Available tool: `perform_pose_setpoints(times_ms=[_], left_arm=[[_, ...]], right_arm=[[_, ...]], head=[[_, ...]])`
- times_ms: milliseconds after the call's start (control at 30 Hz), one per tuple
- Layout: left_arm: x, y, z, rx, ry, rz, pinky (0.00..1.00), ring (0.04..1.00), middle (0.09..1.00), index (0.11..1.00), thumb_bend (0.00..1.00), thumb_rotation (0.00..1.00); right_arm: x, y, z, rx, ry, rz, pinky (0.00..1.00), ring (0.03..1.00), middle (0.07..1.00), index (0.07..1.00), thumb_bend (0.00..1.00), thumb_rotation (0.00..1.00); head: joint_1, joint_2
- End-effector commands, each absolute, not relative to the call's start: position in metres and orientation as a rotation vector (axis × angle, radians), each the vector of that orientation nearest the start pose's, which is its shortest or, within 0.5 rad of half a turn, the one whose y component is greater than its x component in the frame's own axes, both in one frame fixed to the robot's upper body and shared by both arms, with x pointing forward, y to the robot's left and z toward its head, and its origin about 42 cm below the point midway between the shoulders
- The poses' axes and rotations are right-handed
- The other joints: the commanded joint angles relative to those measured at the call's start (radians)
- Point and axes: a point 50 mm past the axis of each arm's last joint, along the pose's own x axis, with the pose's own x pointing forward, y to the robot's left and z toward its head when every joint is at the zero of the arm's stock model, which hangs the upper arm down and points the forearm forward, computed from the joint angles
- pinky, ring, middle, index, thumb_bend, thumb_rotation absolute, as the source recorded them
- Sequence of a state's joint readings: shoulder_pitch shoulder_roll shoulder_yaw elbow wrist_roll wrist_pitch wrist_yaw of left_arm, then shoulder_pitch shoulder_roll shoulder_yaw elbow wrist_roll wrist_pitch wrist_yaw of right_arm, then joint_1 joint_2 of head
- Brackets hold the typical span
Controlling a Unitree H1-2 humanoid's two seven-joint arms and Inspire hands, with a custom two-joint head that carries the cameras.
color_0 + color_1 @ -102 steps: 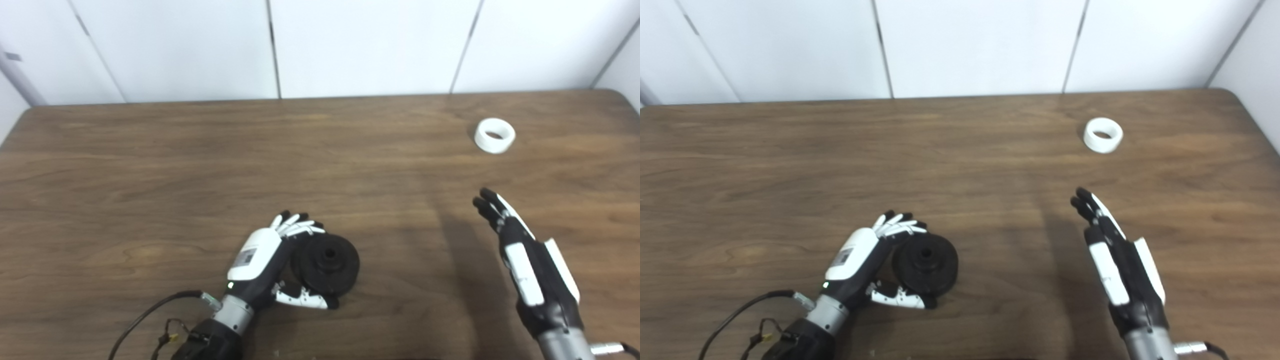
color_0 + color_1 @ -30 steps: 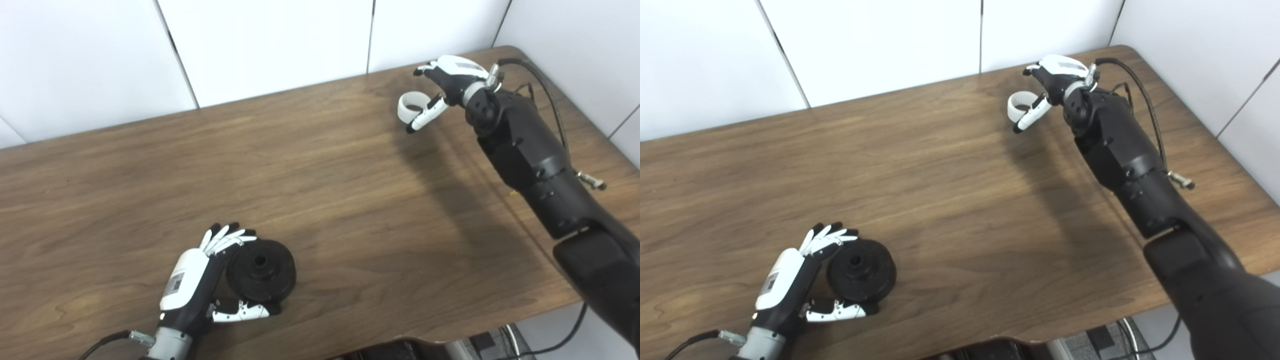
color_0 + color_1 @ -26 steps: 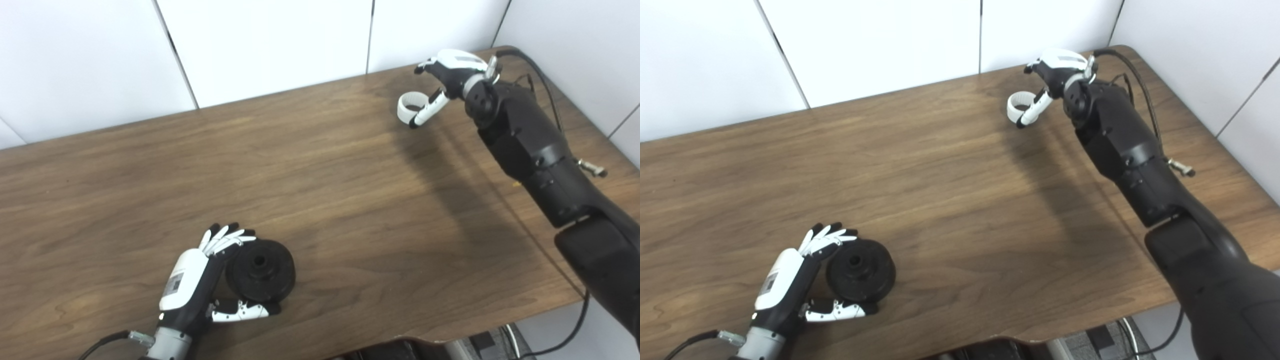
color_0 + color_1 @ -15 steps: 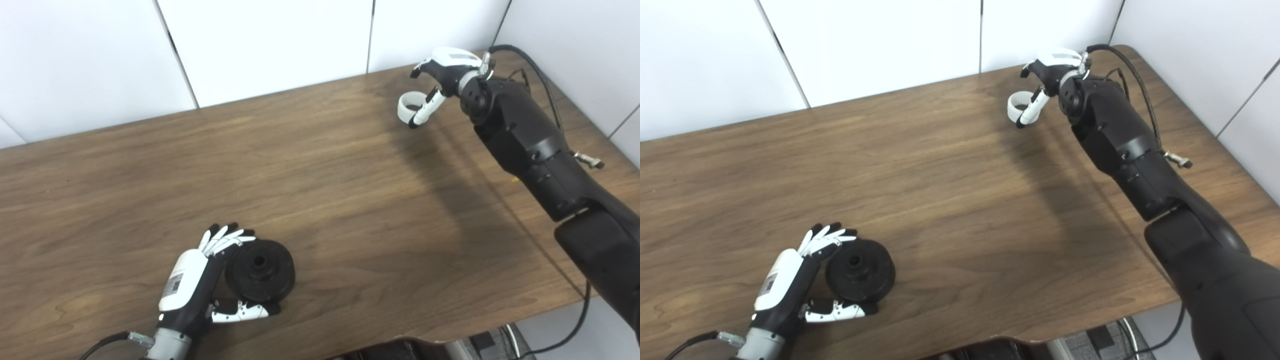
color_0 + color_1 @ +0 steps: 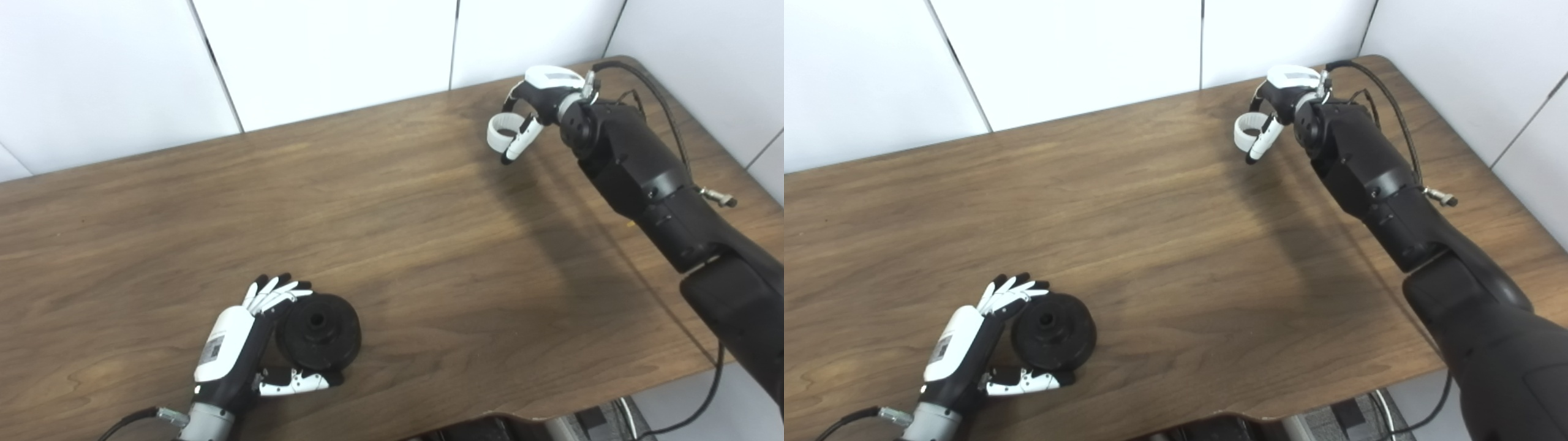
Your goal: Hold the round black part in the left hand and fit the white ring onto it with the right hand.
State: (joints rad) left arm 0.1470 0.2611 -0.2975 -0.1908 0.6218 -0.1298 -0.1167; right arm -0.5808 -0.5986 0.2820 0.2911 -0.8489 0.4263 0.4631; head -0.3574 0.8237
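1. Black and round, the part (image 5: 318, 332) sits cradled in my left hand (image 5: 236, 349) near my edge of the wooden table (image 5: 392, 245). Fingers (image 5: 274, 293) curl over its far rim and the thumb (image 5: 294, 382) runs along its near side, so it is clamped between them with its bored hub facing up and outward.
2. I judge it is held that way to leave the hub's face free — the ring has to come down on that side.
3. My right hand (image 5: 1277, 104) is stretched out to the far right corner, curled around the white ring (image 5: 1245, 130). The thumb (image 5: 1260, 142) lies against the ring's near wall and the fingers arch over its far side.
4. Whether the ring is truly pinched or merely caged I cannot tell — the fingertips on the far side are hidden, and I cannot see if it is off the table.
5. From that hand the ring lies just beyond the palm, inside the curl. From the left hand it is well apart, far across the table to the right.
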Motion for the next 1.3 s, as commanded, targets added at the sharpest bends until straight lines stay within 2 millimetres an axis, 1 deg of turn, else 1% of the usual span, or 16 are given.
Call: perform_pose_setpoints(times_ms=[0,167,333,500,533,567,600,633,700,900,1033,1267], left_arm=[[0.2120,0.2148,0.0934,0.869,-0.082,-0.446,1.00,0.948,0.855,0.487,0.52,0.07],[0.2125,0.2144,0.0937,0.871,-0.087,-0.445,1.00,0.948,0.855,0.487,0.52,0.07],[0.2129,0.2140,0.0941,0.868,-0.088,-0.445,1.00,0.949,0.855,0.487,0.52,0.07],[0.2128,0.2137,0.0947,0.874,-0.093,-0.449,1.00,0.946,0.853,0.487,0.52,0.07],[0.2126,0.2135,0.0948,0.872,-0.092,-0.448,1.00,0.945,0.853,0.487,0.52,0.07],[0.2124,0.2132,0.0949,0.871,-0.091,-0.447,1.00,0.945,0.853,0.487,0.52,0.07],[0.2124,0.2131,0.0949,0.871,-0.092,-0.447,1.00,0.946,0.853,0.487,0.52,0.07],[0.2124,0.2131,0.0949,0.870,-0.094,-0.447,1.00,0.946,0.853,0.487,0.52,0.07],[0.2125,0.2129,0.0948,0.870,-0.096,-0.447,1.00,0.946,0.853,0.487,0.52,0.07],[0.2125,0.2113,0.0959,0.879,-0.089,-0.445,1.00,0.949,0.856,0.487,0.52,0.07],[0.2123,0.2107,0.0959,0.874,-0.091,-0.445,1.00,0.952,0.855,0.487,0.52,0.07],[0.2116,0.2083,0.0965,0.867,-0.090,-0.441,1.00,0.950,0.854,0.487,0.52,0.07]], right_arm=[[0.4584,-0.3576,0.2633,-1.474,0.299,0.020,1.00,0.962,0.934,0.737,0.85,0.27],[0.4581,-0.3571,0.2608,-1.484,0.308,0.029,1.00,0.961,0.929,0.746,0.84,0.26],[0.4580,-0.3565,0.2587,-1.493,0.308,0.030,1.00,0.955,0.923,0.733,0.84,0.27],[0.4578,-0.3556,0.2586,-1.505,0.282,0.024,1.00,0.938,0.905,0.680,0.83,0.25],[0.4578,-0.3556,0.2585,-1.508,0.275,0.021,1.00,0.931,0.896,0.647,0.81,0.23],[0.4577,-0.3558,0.2585,-1.511,0.267,0.019,1.00,0.926,0.889,0.605,0.75,0.21],[0.4575,-0.3559,0.2586,-1.514,0.257,0.017,1.00,0.922,0.883,0.549,0.64,0.18],[0.4574,-0.3562,0.2586,-1.516,0.248,0.015,1.00,0.919,0.876,0.520,0.58,0.16],[0.4571,-0.3567,0.2587,-1.525,0.234,0.013,1.00,0.916,0.869,0.497,0.54,0.15],[0.4566,-0.3579,0.2585,-1.541,0.214,0.016,0.98,0.903,0.851,0.487,0.52,0.14],[0.4560,-0.3587,0.2581,-1.543,0.219,0.020,1.00,0.911,0.852,0.487,0.52,0.13],[0.4517,-0.3595,0.2583,-1.568,0.188,0.041,0.96,0.893,0.839,0.487,0.52,0.13]], head=[[-0.001,0.001],[-0.001,0.001],[-0.001,0.001],[0.006,0.009],[0.007,0.008],[0.009,0.008],[0.009,0.008],[0.011,0.009],[0.012,0.009],[0.018,0.011],[0.018,0.012],[0.030,0.014]])
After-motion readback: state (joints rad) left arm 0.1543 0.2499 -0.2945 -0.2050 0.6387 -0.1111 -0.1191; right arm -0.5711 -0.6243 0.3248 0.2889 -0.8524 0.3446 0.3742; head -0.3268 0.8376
